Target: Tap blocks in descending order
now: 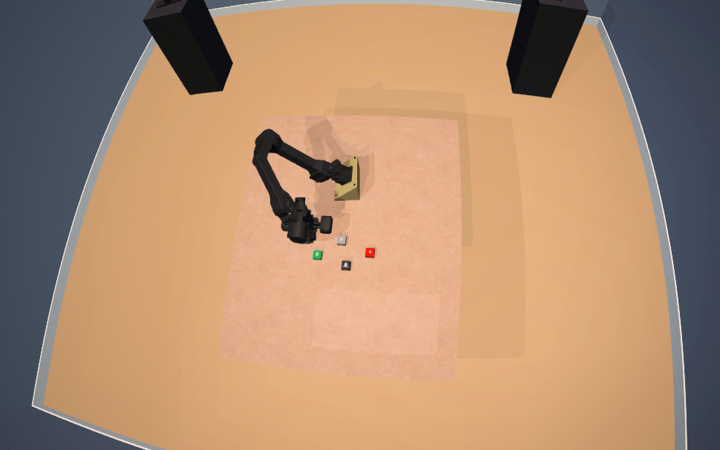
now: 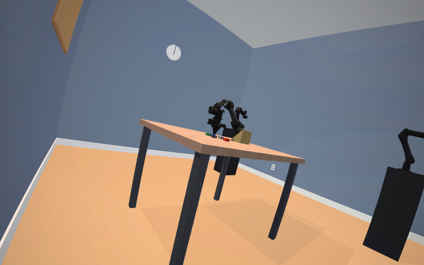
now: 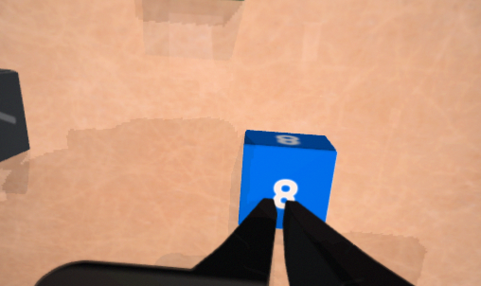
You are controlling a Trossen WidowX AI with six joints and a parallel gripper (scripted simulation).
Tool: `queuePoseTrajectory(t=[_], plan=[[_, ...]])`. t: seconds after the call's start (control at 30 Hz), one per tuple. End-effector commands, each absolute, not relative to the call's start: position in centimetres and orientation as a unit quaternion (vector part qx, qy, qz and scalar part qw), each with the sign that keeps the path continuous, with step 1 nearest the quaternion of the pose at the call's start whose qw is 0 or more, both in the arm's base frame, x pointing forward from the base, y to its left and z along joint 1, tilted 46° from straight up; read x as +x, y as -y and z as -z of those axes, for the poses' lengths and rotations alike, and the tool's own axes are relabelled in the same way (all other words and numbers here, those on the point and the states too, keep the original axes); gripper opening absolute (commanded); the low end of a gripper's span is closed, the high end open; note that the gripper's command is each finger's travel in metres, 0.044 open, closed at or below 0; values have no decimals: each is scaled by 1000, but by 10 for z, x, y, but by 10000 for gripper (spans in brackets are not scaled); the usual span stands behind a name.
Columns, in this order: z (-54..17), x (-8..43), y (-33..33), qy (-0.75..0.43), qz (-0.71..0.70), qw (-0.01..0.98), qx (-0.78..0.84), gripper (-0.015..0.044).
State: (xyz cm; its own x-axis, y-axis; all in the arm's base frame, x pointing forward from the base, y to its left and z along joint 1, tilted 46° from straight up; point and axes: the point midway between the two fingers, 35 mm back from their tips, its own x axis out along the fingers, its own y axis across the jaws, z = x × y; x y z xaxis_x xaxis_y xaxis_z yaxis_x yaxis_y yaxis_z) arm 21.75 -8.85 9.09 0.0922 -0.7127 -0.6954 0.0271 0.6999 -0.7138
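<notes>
The blue block (image 3: pixel 290 163) shows an 8 on its top and far side in the wrist view; my arm hides it in the top view. My gripper (image 3: pixel 277 210) (image 2: pixel 214 133) is shut, with nothing between its tips, which point down over the 8 on the top face. Whether they touch it is hard to tell. The grey block (image 1: pixel 341 240) (image 3: pixel 6 118) bears a 7, cut off at the wrist view's left edge. The green block (image 1: pixel 317 255) (image 2: pixel 208 134), black block (image 1: pixel 346 265) and red block (image 1: pixel 370 252) (image 2: pixel 226 139) lie nearby; their digits are too small to read surely.
The tan base mount (image 1: pixel 347 192) (image 2: pixel 244 136) of the arm stands on the table (image 1: pixel 273 324) (image 2: pixel 174 135), behind the blocks. Black pedestals (image 1: pixel 195 56) (image 1: pixel 542 56) stand on the floor beyond the table, well away from the blocks.
</notes>
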Motion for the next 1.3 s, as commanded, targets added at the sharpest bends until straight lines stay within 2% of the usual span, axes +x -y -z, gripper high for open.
queuePoseTrajectory(t=[0.0, 0.6, 1.0, 1.27], plan=[[-89, 216, 91, -619, 271, 682, -281, 20], [-165, 206, 11, -621, 269, 681, -280, 20], [-91, 234, -64, -623, 266, 681, -279, 20], [-74, 238, -54, -621, 266, 683, -277, 20]])
